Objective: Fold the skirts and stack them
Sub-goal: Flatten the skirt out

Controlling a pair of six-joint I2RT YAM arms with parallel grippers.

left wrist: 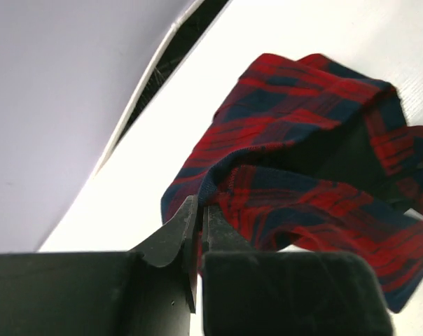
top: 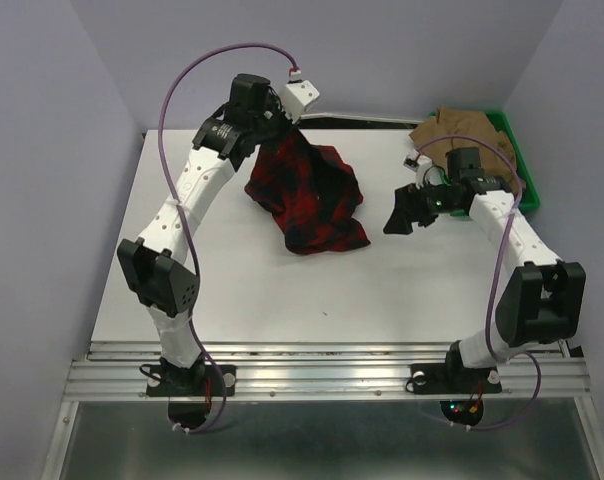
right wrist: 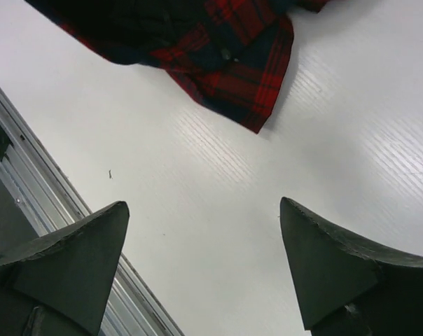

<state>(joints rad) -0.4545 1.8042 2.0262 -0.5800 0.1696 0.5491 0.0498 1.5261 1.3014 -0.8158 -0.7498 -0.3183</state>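
Skirt 1 [top: 312,200] lies on the tabletop [top: 282,290], behind its middle, with its rear left corner raised in the left hand [top: 282,115] near the back edge. Skirt 2 [top: 462,130] lies in the tray [top: 527,180] at the rear right corner. The right hand [top: 400,212] hangs between the 2 skirts, apart from both.
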